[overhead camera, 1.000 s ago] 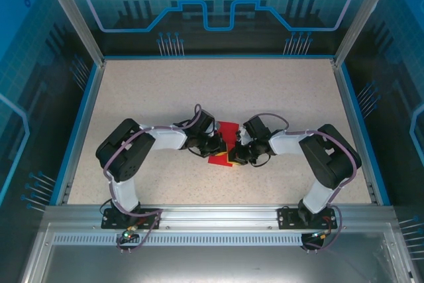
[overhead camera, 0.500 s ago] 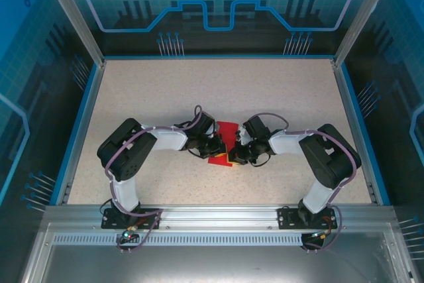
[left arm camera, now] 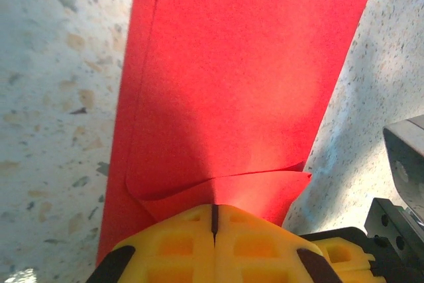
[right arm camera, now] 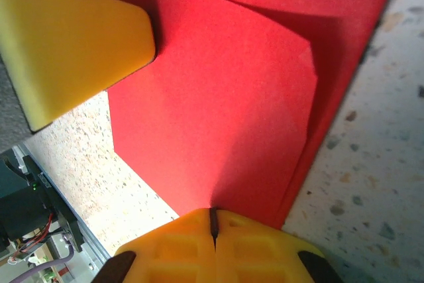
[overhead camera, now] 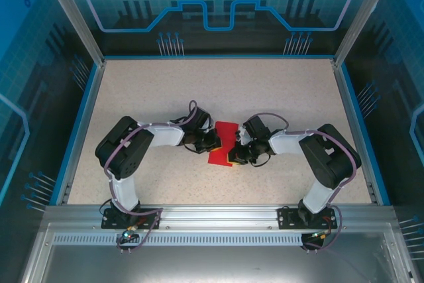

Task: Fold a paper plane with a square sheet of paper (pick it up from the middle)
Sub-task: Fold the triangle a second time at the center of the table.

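The red sheet of paper [overhead camera: 224, 138], folded over on itself, lies flat at the middle of the speckled table. My left gripper [overhead camera: 213, 144] meets it from the left and my right gripper [overhead camera: 232, 156] from the right. In the left wrist view the yellow jaws [left arm camera: 213, 209] are shut, their tip resting on the paper [left arm camera: 245, 64] beside a slightly lifted flap. In the right wrist view the jaws [right arm camera: 213, 215] are shut too, tip on the top layer of the paper [right arm camera: 225, 97]. The left gripper's yellow finger [right arm camera: 73, 44] rests at the paper's left edge. No paper shows between either pair of jaws.
The table [overhead camera: 199, 91] is a beige speckled surface inside a blue rim [overhead camera: 86, 117], with glass walls around it. An aluminium rail [overhead camera: 212, 213] carrying both arm bases runs along the near edge.
My left arm has drawn back slightly to the left, baring a little more of the red paper. The right arm and the paper have stayed in place.
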